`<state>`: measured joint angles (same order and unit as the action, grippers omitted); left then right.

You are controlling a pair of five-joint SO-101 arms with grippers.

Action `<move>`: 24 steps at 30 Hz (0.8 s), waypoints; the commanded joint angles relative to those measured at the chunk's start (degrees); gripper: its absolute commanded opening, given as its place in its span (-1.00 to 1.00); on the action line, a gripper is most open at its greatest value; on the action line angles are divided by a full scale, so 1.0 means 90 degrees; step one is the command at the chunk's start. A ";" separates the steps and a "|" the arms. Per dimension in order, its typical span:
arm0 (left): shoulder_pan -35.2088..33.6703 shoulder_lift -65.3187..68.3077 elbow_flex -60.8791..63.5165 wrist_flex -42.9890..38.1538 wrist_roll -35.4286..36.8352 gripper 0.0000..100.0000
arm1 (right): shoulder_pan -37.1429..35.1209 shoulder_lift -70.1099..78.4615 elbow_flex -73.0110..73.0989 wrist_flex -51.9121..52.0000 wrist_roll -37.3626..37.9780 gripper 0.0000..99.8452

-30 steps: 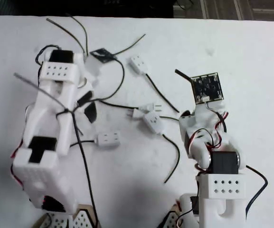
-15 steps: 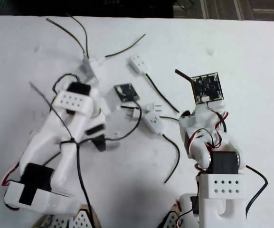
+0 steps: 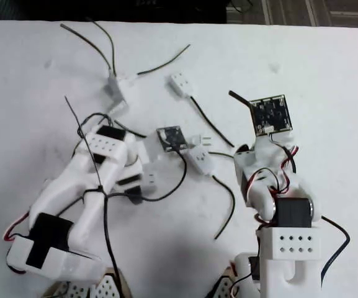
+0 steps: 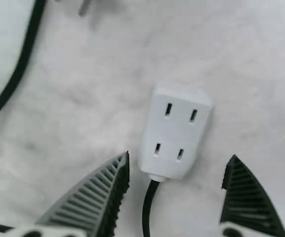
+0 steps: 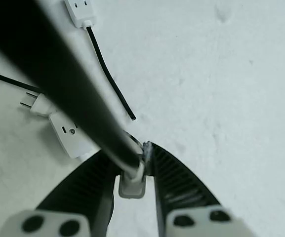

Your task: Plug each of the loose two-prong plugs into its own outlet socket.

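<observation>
My left gripper [image 4: 179, 159] is open and hangs low over a white outlet socket [image 4: 174, 136], whose cable end lies between the two fingers [image 4: 102, 197]. From above, that gripper [image 3: 143, 183] covers most of this socket [image 3: 149, 180]. My right gripper [image 5: 132, 168] is shut on a white two-prong plug [image 5: 131, 186], its black cable running up past the camera. In the high view it [image 3: 246, 155] sits right of centre. A loose plug [image 3: 197, 140] lies beside a second socket [image 3: 200, 160]. A third socket [image 3: 182, 84] lies farther back.
Another plug with thin black leads [image 3: 113, 90] lies at the back left. Black cables [image 3: 228, 205] trail over the white table between the arms. The right wrist view shows the loose plug [image 5: 36, 103] and two sockets [image 5: 70, 133] [image 5: 80, 10] on the tabletop.
The left arm swung from the back left toward the front and came down over the socket that lay in the open. The right arm stayed still.
</observation>
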<state>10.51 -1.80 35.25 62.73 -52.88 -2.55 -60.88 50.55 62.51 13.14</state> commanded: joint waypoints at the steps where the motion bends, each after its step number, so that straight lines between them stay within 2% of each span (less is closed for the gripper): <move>1: 0.0073 -0.0210 -0.0049 -0.0283 -0.0029 -0.39 | -0.0044 -0.0024 -0.0049 -0.0083 0.0039 -0.96; 6: 0.0073 0.0181 -0.0166 -0.0440 -0.0029 -0.41 | -0.0044 -0.0024 -0.0049 -0.0083 0.0039 -0.96; 14: 0.0327 0.0278 -0.0088 -0.0088 0.0107 -0.70 | -0.0034 -0.0024 -0.0049 -0.0083 0.0039 -0.96; 20: 0.0601 0.0142 -0.0088 0.0127 0.2100 -0.95 | -0.0044 -0.0024 -0.0049 -0.0083 0.0039 -0.96; 24: 0.0640 -0.0190 -0.0098 0.0322 0.3223 -0.92 | -0.0044 -0.0024 -0.0049 -0.0083 0.0039 -0.96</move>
<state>15.25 0.66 34.73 63.78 -33.54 -2.55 -60.88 50.55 62.51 13.14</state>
